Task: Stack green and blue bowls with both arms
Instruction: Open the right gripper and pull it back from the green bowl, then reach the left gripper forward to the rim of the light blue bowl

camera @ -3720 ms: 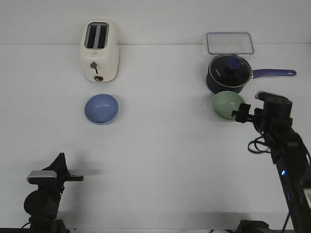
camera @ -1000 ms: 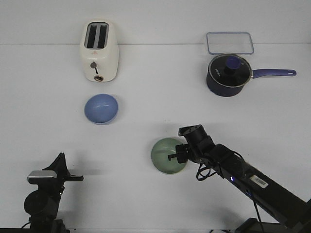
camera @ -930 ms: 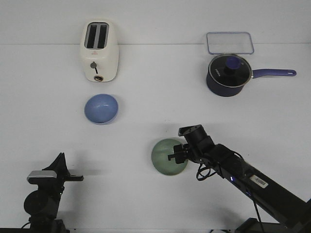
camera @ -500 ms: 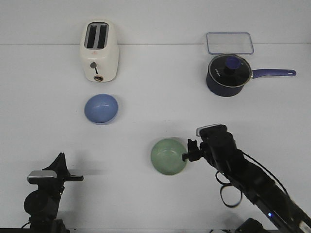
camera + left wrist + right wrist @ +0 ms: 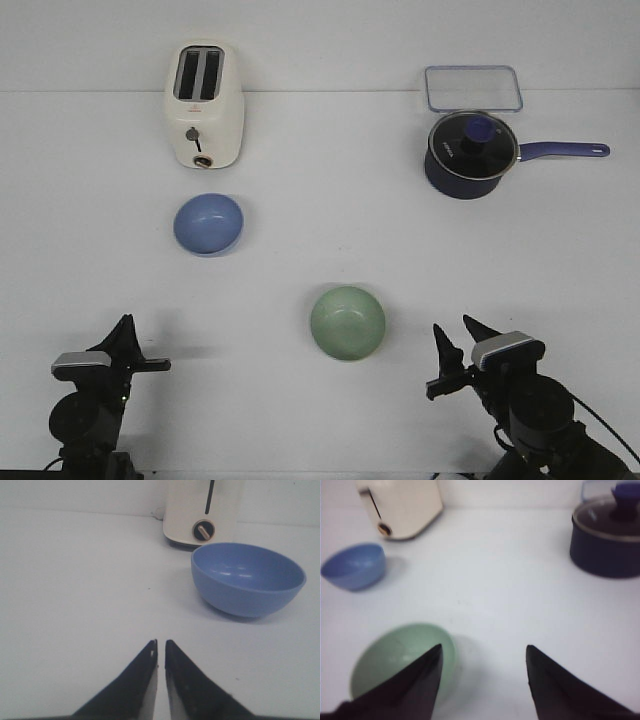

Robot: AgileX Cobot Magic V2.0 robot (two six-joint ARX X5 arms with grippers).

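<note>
The periwinkle blue bowl [image 5: 209, 224] sits upright on the white table in front of the toaster; it also shows in the left wrist view [image 5: 248, 577]. The sage green bowl [image 5: 347, 322] sits upright near the middle front, apart from both grippers. My left gripper [image 5: 124, 325] is shut and empty at the front left, pointing toward the blue bowl [image 5: 161, 642]. My right gripper [image 5: 452, 326] is open and empty at the front right, just right of the green bowl [image 5: 400, 655]. In the right wrist view the gripper [image 5: 484, 647] has its jaws wide apart.
A cream toaster [image 5: 204, 104] stands at the back left. A dark navy saucepan [image 5: 468, 153] with a glass lid and a clear lidded container [image 5: 473, 88] stand at the back right. The table [image 5: 320, 200] is white.
My right arm carried the green bowl from beside the saucepan to the middle front, let it go and drew back to the front right. The left arm has not moved.
</note>
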